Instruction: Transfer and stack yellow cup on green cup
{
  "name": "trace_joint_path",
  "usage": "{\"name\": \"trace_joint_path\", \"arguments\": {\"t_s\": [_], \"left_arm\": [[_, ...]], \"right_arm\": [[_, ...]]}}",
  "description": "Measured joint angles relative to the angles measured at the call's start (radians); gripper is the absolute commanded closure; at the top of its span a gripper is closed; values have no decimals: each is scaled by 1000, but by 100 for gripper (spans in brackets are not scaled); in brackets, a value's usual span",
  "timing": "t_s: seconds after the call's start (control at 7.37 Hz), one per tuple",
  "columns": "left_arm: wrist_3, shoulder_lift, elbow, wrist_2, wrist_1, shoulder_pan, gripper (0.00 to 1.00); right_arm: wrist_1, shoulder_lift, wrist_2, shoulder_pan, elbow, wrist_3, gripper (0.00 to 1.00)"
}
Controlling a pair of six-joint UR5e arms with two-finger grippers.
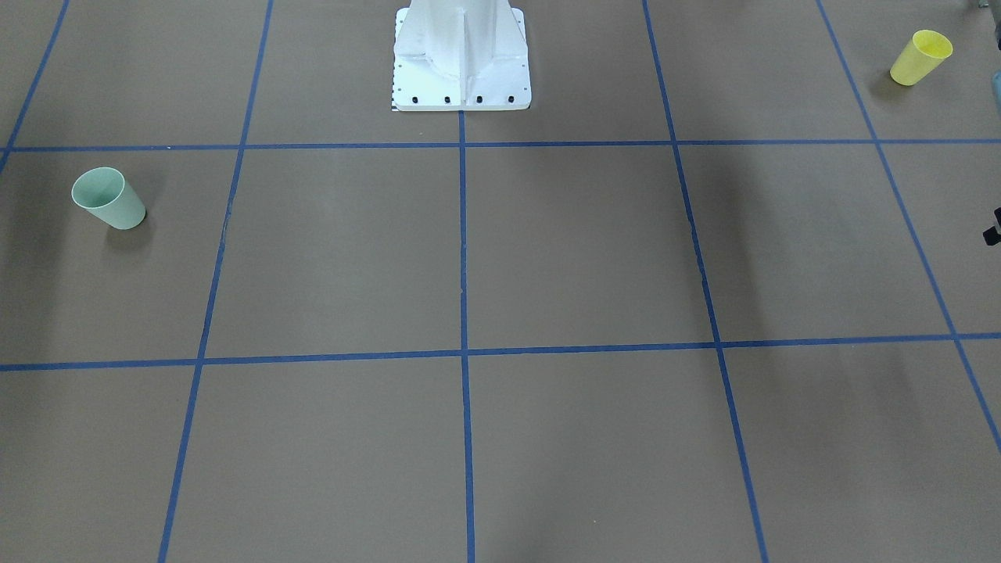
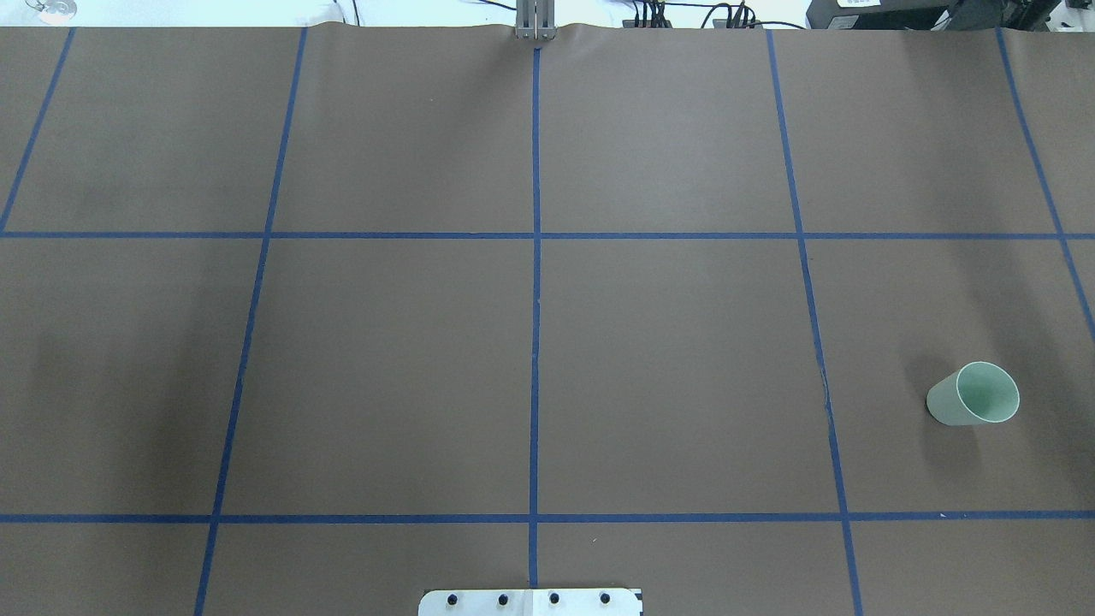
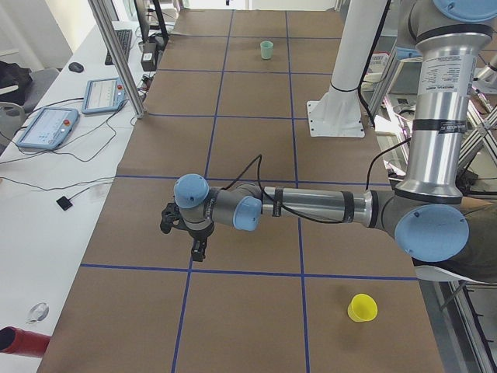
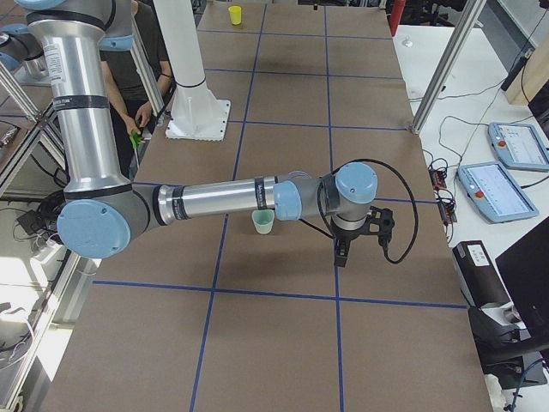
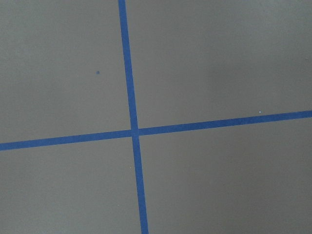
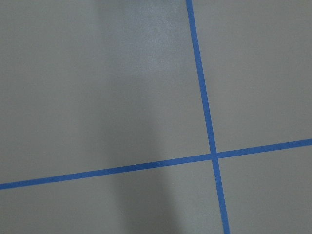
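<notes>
The yellow cup (image 1: 921, 57) stands upright near the table's corner on my left side; it also shows in the exterior left view (image 3: 362, 308) and far off in the exterior right view (image 4: 235, 15). The green cup (image 1: 109, 199) stands upright on my right side (image 2: 973, 394) (image 4: 262, 221) (image 3: 266, 50). My left gripper (image 3: 198, 250) hangs over the table far from the yellow cup. My right gripper (image 4: 340, 254) hangs just beyond the green cup, apart from it. Both are open. Both wrist views show only blue tape lines.
The white robot pedestal (image 1: 461, 62) stands at mid-table on the robot's side. Blue tape (image 2: 535, 257) splits the brown table cover into squares. Tablets (image 3: 46, 128) (image 4: 515, 146) and cables lie on the side benches. A person (image 4: 141, 60) stands behind the pedestal.
</notes>
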Motion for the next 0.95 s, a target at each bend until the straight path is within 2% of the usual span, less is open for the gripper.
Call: {"name": "trace_joint_path", "arguments": {"t_s": [0.27, 0.54, 0.68, 0.95], "left_arm": [[-6, 51, 5, -3, -75, 1, 0], [-129, 84, 0, -13, -140, 2, 0], [-271, 89, -4, -23, -178, 5, 0], [-688, 95, -9, -12, -293, 70, 0]], "right_arm": [[0, -13, 3, -2, 6, 0, 1], [3, -15, 2, -20, 5, 0, 1], [21, -17, 1, -43, 6, 1, 0], [107, -37, 3, -62, 2, 2, 1]]}}
